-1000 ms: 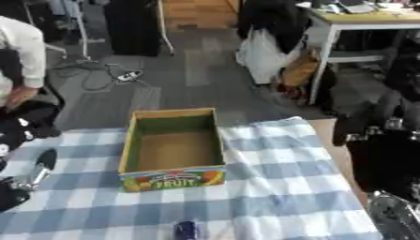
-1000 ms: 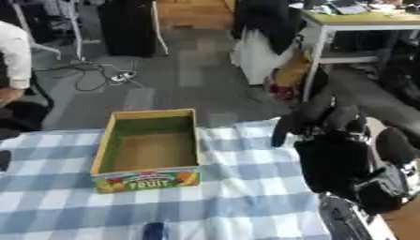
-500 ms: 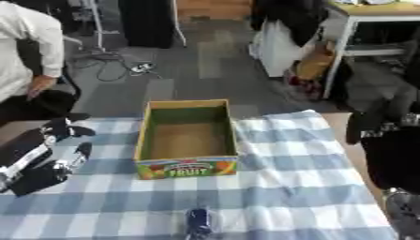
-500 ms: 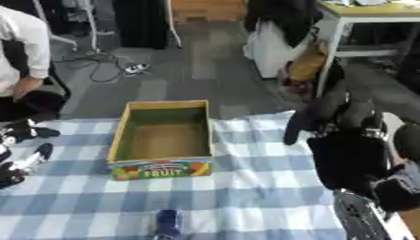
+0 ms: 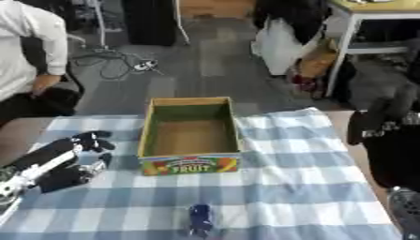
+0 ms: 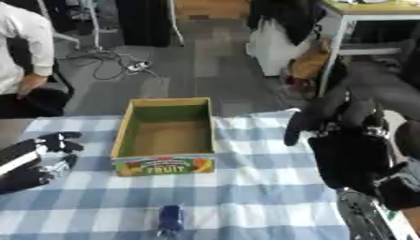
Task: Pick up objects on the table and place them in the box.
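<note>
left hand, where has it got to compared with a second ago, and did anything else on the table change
The left hand has come further in from the left edge toward the box, fingers relaxed, holding nothing. The whole picture has shifted too, so the camera moved. The box is still empty, the small blue thing still lies on the checked cloth near the front, and the right hand still hangs at the right.

An office or lab workspace. A table with a blue-and-white checked cloth stands on grey carpet. Beyond it are a white-legged desk with bags beside it, dark clothing hanging, and cables with a power strip on the floor. A person in a white shirt sits at the far left.
</note>
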You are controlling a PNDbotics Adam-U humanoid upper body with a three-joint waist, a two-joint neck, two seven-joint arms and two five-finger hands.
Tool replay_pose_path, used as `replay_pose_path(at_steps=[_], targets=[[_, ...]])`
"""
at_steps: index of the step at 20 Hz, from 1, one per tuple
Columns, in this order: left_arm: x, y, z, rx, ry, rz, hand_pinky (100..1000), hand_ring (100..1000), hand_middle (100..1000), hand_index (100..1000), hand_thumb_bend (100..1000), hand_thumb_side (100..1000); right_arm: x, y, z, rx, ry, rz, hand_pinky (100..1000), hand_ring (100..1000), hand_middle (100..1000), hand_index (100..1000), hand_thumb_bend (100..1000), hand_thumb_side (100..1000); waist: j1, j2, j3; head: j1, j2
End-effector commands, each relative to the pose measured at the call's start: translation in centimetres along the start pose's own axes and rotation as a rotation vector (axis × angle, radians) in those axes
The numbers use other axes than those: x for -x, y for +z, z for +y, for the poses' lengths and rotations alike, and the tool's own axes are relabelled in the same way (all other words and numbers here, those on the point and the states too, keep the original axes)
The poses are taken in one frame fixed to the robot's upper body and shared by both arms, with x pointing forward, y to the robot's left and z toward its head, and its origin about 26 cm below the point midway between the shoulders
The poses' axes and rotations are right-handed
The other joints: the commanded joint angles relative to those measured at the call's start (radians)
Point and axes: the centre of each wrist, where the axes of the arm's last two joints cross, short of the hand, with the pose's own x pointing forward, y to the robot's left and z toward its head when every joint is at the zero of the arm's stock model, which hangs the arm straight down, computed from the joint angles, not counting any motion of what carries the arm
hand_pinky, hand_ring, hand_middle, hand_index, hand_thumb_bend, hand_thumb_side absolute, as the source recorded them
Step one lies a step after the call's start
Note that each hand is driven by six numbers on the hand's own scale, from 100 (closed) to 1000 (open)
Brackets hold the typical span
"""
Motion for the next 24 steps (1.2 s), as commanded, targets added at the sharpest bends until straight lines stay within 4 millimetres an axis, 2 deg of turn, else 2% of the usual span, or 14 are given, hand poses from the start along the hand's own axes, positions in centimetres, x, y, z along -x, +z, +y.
replay_pose_path(at_steps=[1,4,9,10,16,24], targets=[[0.1,-0.2,0.8,0.024,0.021,-0.002,905,813,1000,884,100,971,-0.3,-0.5,-0.1,-0.294,0.183,-0.214,525,637,654,688,115,776,0.002,-0.018,-0.003,0.0,-0.004],[0.3,-0.5,0.5,0.056,0.064,0.008,914,816,1000,885,105,968,-0.3,-0.5,-0.1,-0.299,0.184,-0.211,525,638,654,689,111,778,0.002,-0.017,-0.004,0.002,0.0],[0.6,-1.3,-0.3,0.122,0.155,0.015,938,821,1000,889,158,960,-0.3,-0.5,-0.1,-0.306,0.187,-0.205,524,638,654,689,108,780,0.0,-0.015,-0.006,0.004,0.008],[0.7,-1.4,-0.5,0.137,0.179,0.017,966,830,1000,892,192,972,-0.3,-0.5,-0.1,-0.307,0.187,-0.205,523,638,654,690,106,781,0.0,-0.014,-0.007,0.005,0.009],[1.7,-1.9,-1.9,0.223,0.35,0.019,988,837,1000,891,201,1000,-0.3,-0.7,-0.1,-0.31,0.188,-0.202,523,638,655,690,103,783,-0.002,-0.011,-0.011,0.009,0.014],[1.2,-2.9,-2.9,0.277,0.404,-0.033,1000,844,1000,902,253,995,-0.3,-0.8,-0.1,-0.315,0.189,-0.201,523,639,656,691,100,785,-0.004,-0.009,-0.014,0.014,0.013]])
